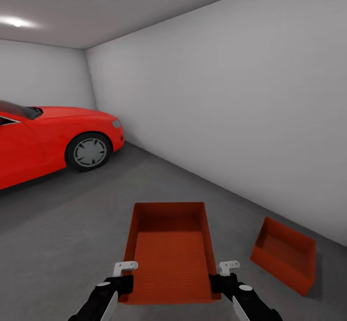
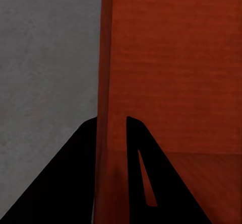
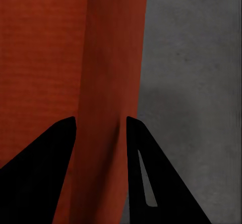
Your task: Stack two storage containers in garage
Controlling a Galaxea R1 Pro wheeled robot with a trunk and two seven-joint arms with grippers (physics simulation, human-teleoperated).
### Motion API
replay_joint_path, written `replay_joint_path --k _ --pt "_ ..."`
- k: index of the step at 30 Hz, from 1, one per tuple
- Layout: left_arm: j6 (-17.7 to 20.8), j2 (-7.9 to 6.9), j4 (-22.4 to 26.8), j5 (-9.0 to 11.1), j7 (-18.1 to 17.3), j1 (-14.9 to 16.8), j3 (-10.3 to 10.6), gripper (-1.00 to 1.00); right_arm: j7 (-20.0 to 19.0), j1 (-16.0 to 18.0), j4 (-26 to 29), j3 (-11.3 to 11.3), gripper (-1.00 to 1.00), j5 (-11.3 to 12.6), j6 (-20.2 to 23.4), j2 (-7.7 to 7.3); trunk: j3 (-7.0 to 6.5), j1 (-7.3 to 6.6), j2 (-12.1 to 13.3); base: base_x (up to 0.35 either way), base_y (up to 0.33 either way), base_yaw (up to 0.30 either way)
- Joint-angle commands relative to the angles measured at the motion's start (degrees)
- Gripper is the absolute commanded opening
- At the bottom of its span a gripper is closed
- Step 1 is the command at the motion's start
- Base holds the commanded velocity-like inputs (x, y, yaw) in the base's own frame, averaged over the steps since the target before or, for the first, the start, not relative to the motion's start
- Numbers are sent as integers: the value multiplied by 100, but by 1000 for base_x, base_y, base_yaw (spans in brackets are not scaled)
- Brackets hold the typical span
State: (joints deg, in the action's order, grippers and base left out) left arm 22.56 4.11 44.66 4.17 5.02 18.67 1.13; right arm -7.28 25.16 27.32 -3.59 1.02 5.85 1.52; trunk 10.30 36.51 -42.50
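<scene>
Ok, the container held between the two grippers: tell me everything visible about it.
The held container is a red-orange rectangular open-topped bin that looks like plastic, with plain tapered walls and a faintly ribbed flat bottom; it is empty. It sits level, long axis pointing away from the robot, above the dark grey concrete floor. The left gripper straddles its left wall and the right gripper its right wall, one finger inside and one outside each. Nothing else touches it that I can see; the other container stands flat on the floor, apart, by the wall.
</scene>
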Motion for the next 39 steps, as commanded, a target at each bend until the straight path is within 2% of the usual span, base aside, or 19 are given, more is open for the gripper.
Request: replay_joint_path --k 1,39 --pt "47 -7 0 -92 131 -3 3 -100 -169 6 124 -37 -100 82 -84 -3 9 4 -7 234 0 -294" --pt "47 -13 -1 -92 131 -3 5 -100 -169 6 124 -41 -100 82 -84 -2 13 4 -7 235 0 -298"
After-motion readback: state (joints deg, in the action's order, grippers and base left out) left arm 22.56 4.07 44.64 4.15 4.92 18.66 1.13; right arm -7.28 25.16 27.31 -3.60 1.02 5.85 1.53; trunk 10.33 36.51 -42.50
